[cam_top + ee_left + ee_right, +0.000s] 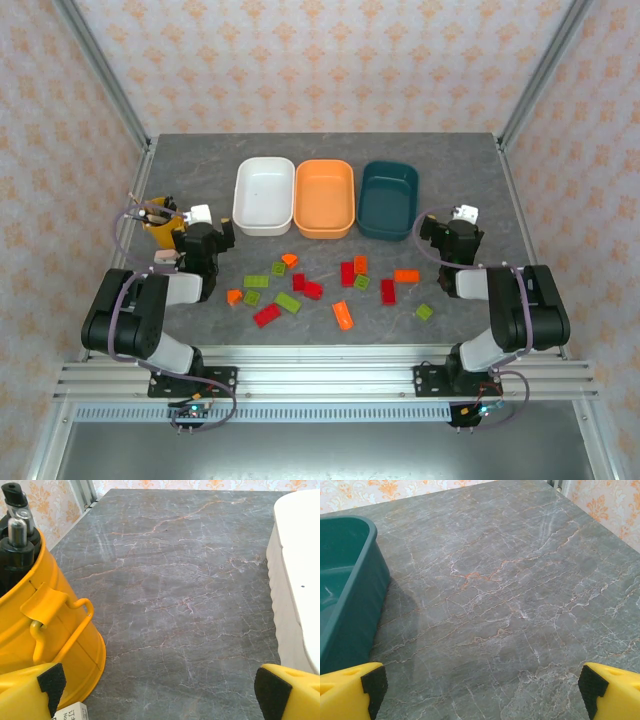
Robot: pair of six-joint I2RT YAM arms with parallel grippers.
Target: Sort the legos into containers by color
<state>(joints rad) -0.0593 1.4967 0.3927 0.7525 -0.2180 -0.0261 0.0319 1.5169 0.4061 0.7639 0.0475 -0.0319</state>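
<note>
Left of the orange tub (325,198), past the white tub (264,196) set just beside it, the left gripper (157,690) hangs with its jaws spread wide and nothing between them, close by a yellow cup (50,630). The legos (347,273) – orange, red and green – lie scattered on the grey table (200,180) on the near side of the orange tub, well apart from either pincer. Right of the orange tub, beyond the dark teal tub (388,200), the right gripper (480,685) also gapes wide over bare tabletop, holding nothing.
</note>
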